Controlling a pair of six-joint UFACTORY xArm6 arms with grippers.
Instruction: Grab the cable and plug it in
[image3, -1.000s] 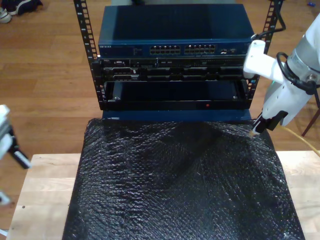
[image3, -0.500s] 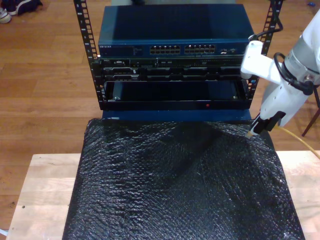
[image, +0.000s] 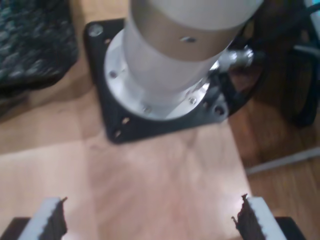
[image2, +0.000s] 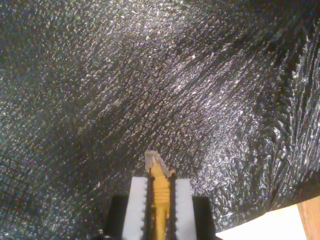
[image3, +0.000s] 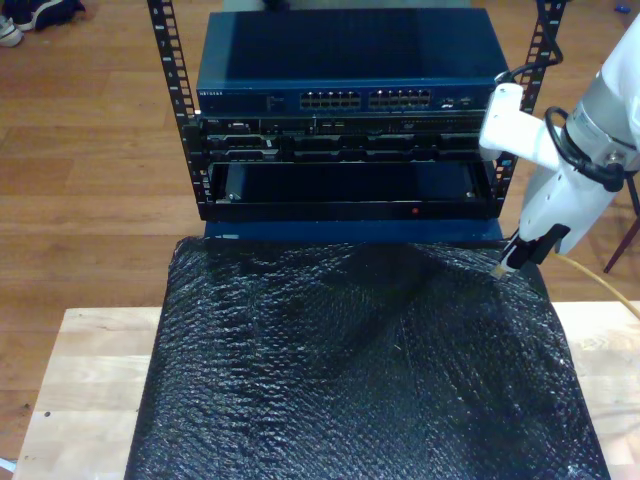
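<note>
The yellow cable (image2: 160, 192) is clamped between the white fingers of my second gripper (image2: 160, 187), which is shut on it. Its clear plug (image2: 152, 160) sticks out past the fingertips over black bubble wrap. In the exterior view my second gripper (image3: 517, 253) hangs at the right, just above the wrap's far right corner. There the plug (image3: 500, 268) points down toward the exterior view's left, and the cable (image3: 598, 284) trails off to the right edge. My first gripper (image: 150, 220) is open over bare wooden tabletop, with its fingers (image: 50, 222) wide apart.
A rack (image3: 170, 70) behind the table holds a blue network switch (image3: 350, 55) with two rows of ports (image3: 365, 99) facing me. Black bubble wrap (image3: 360, 370) covers the wooden table (image3: 90, 380). A round metal arm base on a black plate (image: 165, 75) is in front of my first gripper.
My second gripper has edged slightly toward the exterior view's left with the cable. The white gripper at the exterior view's left edge a second ago has withdrawn past that edge.
</note>
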